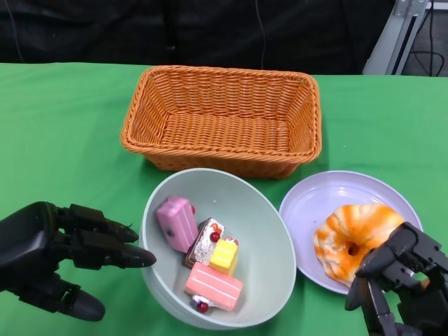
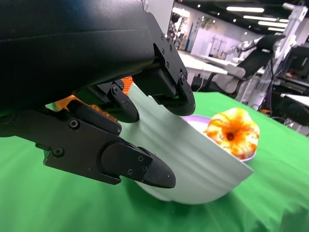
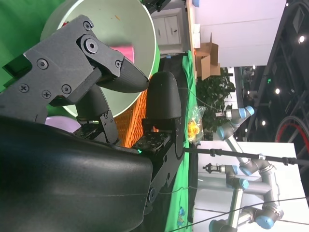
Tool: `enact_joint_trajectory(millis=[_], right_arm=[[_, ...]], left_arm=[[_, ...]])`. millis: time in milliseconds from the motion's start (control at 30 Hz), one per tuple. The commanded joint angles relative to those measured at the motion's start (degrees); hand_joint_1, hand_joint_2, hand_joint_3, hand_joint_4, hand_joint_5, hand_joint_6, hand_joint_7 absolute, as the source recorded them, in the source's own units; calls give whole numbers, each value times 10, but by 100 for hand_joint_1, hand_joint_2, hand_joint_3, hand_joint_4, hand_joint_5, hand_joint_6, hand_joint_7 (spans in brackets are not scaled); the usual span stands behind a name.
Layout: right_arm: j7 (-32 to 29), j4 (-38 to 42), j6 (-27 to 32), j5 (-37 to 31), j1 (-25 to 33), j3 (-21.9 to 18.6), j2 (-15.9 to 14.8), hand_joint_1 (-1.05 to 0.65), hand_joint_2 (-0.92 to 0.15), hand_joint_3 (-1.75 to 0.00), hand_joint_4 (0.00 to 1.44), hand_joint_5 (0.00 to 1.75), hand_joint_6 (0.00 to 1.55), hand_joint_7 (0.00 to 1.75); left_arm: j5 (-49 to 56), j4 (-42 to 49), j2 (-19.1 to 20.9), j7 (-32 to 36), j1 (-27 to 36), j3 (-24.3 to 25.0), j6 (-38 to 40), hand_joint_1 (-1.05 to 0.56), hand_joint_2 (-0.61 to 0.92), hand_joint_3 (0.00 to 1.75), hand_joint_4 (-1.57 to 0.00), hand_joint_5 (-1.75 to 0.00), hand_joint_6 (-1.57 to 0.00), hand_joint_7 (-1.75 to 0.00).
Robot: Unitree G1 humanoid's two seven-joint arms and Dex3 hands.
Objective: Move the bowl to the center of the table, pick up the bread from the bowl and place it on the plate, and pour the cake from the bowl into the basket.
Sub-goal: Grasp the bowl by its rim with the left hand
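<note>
The pale green bowl [image 1: 266,238] stands at the table's middle, just in front of the wicker basket [image 1: 224,119]. Several small cakes lie in it: a pink one [image 1: 178,222], a yellow one [image 1: 224,255] and a striped pink one [image 1: 213,285]. The orange and white bread [image 1: 348,234] rests on the lilac plate [image 1: 329,196] to the bowl's right. My left hand [image 1: 63,252] is beside the bowl's left wall with fingers spread, the fingertips [image 1: 143,259] reaching its rim. In the left wrist view the bowl [image 2: 193,164] sits just past those fingers. My right hand [image 1: 402,280] hovers at the bread's near edge, holding nothing.
The basket is empty and lies close behind the bowl's far rim. Green cloth covers the table [image 1: 56,140], bare to the left of the basket and to the right [image 1: 392,126] of it. The plate nearly touches the bowl.
</note>
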Motion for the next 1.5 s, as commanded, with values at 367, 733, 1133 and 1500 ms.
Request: enact_joint_trajectory(millis=[367,733,1133,1500], right_arm=[[3,9,-8,2,-3,-4,-1,-12,-44,-129,71,175,62,157],[1,6,-3,2,-1,-5,-1,-13,-42,-130,70,175,63,155],[-1,-3,-4,-1,6,-1,0,-13,-41,-134,71,175,63,156],[3,-28,-2,2,31,8,-3,-18,-39,-136,72,174,63,159]], left_arm=[[297,16,58,327,-25,3,171,-43,85,1,-83,-6,-79,-1],[360,54,105,531,-53,-124,228,-42,84,0,-88,-5,-82,-1],[389,46,131,701,-49,-188,178,-44,86,1,-92,-4,-85,-1],[478,-66,179,850,-22,-217,149,-59,86,0,-74,0,-71,0]])
